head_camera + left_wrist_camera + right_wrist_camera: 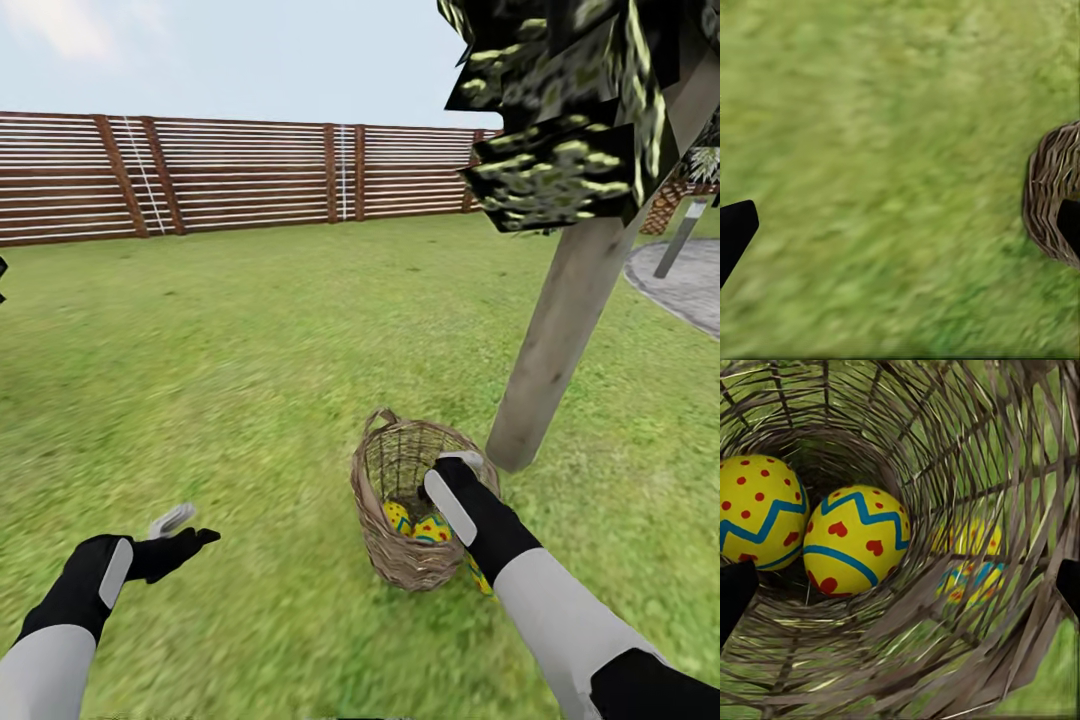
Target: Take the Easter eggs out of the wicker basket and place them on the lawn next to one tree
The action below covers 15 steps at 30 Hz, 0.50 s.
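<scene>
The wicker basket (410, 560) stands on the lawn (250, 350) just left of the tree (560, 330) trunk's base. Two yellow Easter eggs (398, 516) (432, 529) lie inside it, one with red dots (757, 510), one with red hearts (855, 540). A third egg (971, 562) shows through the woven wall, on the grass outside the basket (478, 575). My right gripper (455, 478) hovers over the basket's rim, open (900, 589), holding nothing. My left gripper (182, 533) is open above bare grass left of the basket (1050, 195).
A brown slatted fence (230, 175) closes the lawn at the back. A grey paved area (690, 285) with a leaning grey post (680, 240) lies at the far right. Dark leaf clusters (560, 150) hang from the tree overhead. Open grass stretches left and ahead.
</scene>
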Tool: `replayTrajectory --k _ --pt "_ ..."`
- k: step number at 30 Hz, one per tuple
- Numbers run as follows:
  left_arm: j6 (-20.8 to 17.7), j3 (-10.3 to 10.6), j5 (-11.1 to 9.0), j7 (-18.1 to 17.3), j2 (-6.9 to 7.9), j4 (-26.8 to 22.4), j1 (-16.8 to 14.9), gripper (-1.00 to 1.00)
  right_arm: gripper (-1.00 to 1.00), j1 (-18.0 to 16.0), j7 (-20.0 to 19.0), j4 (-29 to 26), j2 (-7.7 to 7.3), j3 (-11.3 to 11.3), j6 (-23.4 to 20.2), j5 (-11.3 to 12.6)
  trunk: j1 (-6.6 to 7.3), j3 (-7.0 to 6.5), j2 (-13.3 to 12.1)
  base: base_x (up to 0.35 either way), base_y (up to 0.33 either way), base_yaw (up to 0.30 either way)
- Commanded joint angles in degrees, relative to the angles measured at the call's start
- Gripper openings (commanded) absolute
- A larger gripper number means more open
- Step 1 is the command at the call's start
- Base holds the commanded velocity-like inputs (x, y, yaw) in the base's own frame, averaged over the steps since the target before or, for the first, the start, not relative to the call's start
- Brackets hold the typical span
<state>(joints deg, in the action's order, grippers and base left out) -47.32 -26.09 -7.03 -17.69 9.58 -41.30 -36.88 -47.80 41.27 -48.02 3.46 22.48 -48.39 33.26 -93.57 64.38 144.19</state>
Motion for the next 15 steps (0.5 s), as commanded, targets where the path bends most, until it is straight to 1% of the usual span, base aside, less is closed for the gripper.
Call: replayTrajectory --k 1,3,8,10,15 --pt "-0.47 -0.16 -0.44 0.09 -0.01 -0.07 -0.04 1.00 1.00 -0.52 0.59 0.22 -0.01 0.17 -0.09 0.62 -0.01 0.28 0.04 0.000 0.000 0.000" --pt "-0.60 -0.17 -0.44 0.10 0.03 -0.11 -0.04 1.00 1.00 -1.66 0.58 0.68 0.05 0.18 -0.11 0.63 -0.06 0.73 0.07 0.000 0.000 0.000" --pt "-0.81 -0.19 -0.44 0.11 0.14 -0.11 -0.04 1.00 1.00 -4.44 0.57 1.09 0.63 0.19 -0.12 0.63 -0.06 0.73 0.07 0.000 0.000 0.000" --pt "-0.81 -0.19 -0.44 0.11 0.17 -0.11 -0.04 1.00 1.00 -4.89 0.56 1.13 0.95 0.19 -0.11 0.61 -0.06 0.73 0.07 0.000 0.000 0.000" --pt "-0.57 -0.19 -0.50 0.05 0.25 -0.10 -0.04 1.00 1.00 -5.27 0.56 1.18 1.21 0.26 0.07 0.58 -0.06 0.73 0.07 0.007 0.000 0.000"
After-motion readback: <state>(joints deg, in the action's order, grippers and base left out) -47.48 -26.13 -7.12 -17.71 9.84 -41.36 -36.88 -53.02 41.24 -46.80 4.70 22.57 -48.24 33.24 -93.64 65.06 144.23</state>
